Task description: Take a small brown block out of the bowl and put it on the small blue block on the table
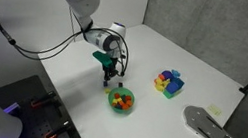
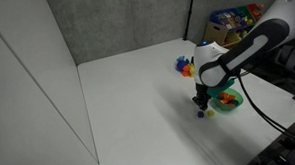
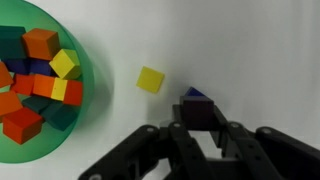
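In the wrist view my gripper (image 3: 197, 122) is shut on a small dark brown block (image 3: 197, 106). A corner of the small blue block (image 3: 195, 93) peeks out just beyond it on the white table. I cannot tell whether the two blocks touch. The translucent green bowl (image 3: 95, 118) is at the left, filled with orange, yellow, red and teal blocks. In both exterior views the gripper (image 1: 109, 74) (image 2: 201, 98) hangs low over the table, right beside the bowl (image 1: 121, 101) (image 2: 227, 102).
A loose yellow block (image 3: 151, 79) lies on the table between the bowl and the gripper. A multicoloured cluster of blocks (image 1: 169, 83) (image 2: 185, 65) sits farther off. A grey flat object (image 1: 208, 127) lies near the table edge.
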Tool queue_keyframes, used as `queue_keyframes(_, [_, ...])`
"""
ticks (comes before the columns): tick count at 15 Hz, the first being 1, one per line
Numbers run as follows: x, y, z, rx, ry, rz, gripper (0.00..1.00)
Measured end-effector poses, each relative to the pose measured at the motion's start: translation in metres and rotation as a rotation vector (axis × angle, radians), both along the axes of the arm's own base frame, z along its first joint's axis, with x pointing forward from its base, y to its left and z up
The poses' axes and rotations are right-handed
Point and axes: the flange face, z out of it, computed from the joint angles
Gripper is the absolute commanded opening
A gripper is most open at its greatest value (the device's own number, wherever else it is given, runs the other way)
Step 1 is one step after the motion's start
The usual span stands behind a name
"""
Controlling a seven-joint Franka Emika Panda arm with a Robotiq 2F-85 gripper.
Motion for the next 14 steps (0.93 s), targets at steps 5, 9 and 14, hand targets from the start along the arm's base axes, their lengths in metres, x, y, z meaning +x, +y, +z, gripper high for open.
queue_keyframes(5, [-0.011, 0.004, -0.023, -0.005, -0.007, -0.009, 0.22])
queue_keyframes(9, [-0.014, 0.002, -0.031, -0.002, -0.029, -0.009, 0.25])
queue_keyframes(14, [-0.014, 0.002, -0.033, 0.002, -0.045, -0.009, 0.77])
